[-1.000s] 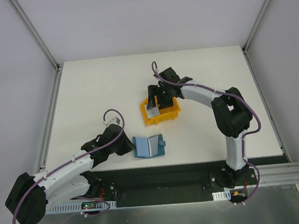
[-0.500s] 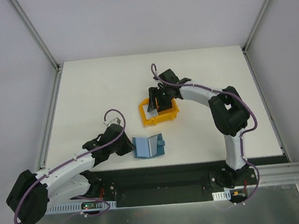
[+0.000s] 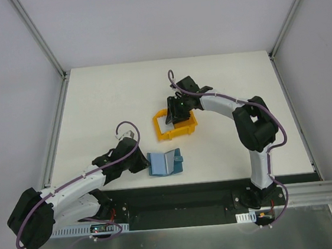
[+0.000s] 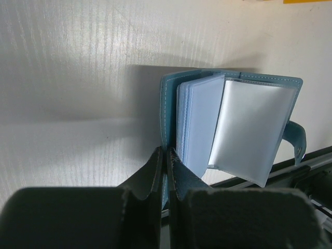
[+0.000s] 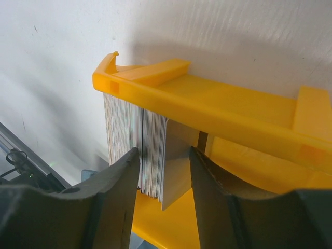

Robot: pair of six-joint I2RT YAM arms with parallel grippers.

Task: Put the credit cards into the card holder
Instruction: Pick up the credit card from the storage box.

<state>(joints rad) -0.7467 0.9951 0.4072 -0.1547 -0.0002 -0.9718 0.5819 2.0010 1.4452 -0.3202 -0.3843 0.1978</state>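
Two robot arms work at a white bench (image 3: 110, 100) carrying one card holder (image 3: 165, 163) and one yellow bin (image 3: 180, 132).

The teal-blue card holder lies open close to the bench's near edge, a little left of its middle. Its single snap tab (image 3: 180, 157) sticks out on the right side. The left gripper (image 3: 141, 161) is clamped on the left edge of the holder's cover, and in the left wrist view its two fingers (image 4: 150, 176) sit pressed together with the teal edge between them. Pale clear sleeves fan up inside the holder, too close-packed to count.

The bin sits near the middle of the bench. The right gripper (image 3: 174, 115) reaches down into it and hides most of its contents from above. The right wrist view shows the credit cards (image 5: 129, 140) standing on edge in one tight stack against the bin's wall, their edges too fine to count. One grey card (image 5: 179, 155) leans away from the stack. The two fingers (image 5: 116, 192) stand apart on either side of that end of the stack. Whether they press the cards cannot be told. The bin runs out of that view on the right.
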